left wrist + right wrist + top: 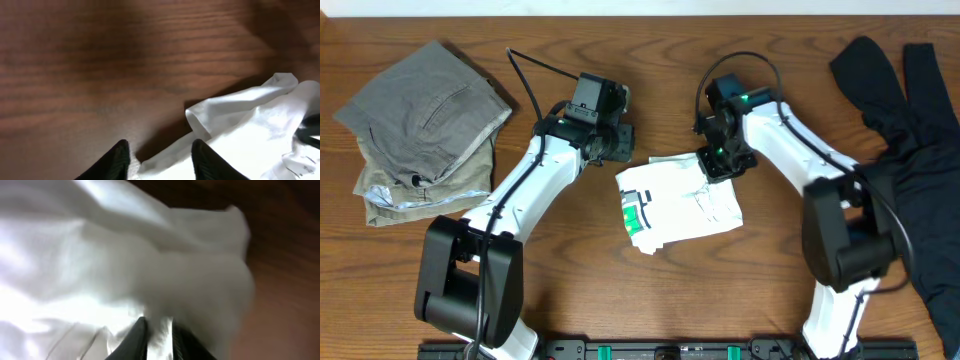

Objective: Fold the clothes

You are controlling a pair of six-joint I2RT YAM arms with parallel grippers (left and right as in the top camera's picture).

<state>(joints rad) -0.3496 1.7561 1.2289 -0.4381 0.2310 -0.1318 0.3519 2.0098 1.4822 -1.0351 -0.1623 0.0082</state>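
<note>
The white T-shirt [675, 205] lies folded in a rough rectangle at the table's middle, its green-and-black print [636, 212] at the left edge. My left gripper [623, 150] hovers by the shirt's upper left corner. In the left wrist view that gripper [160, 152] is open, both fingers apart over the shirt's [240, 135] edge and gripping nothing. My right gripper [718, 168] is at the shirt's top edge. In the right wrist view it [159, 325] is slightly open over the white cloth [125, 255].
Folded grey trousers [425, 105] lie on khaki ones [420, 195] at the far left. A long black garment [910, 130] sprawls at the right edge. Bare wood [125, 60] stretches beyond the shirt's corner.
</note>
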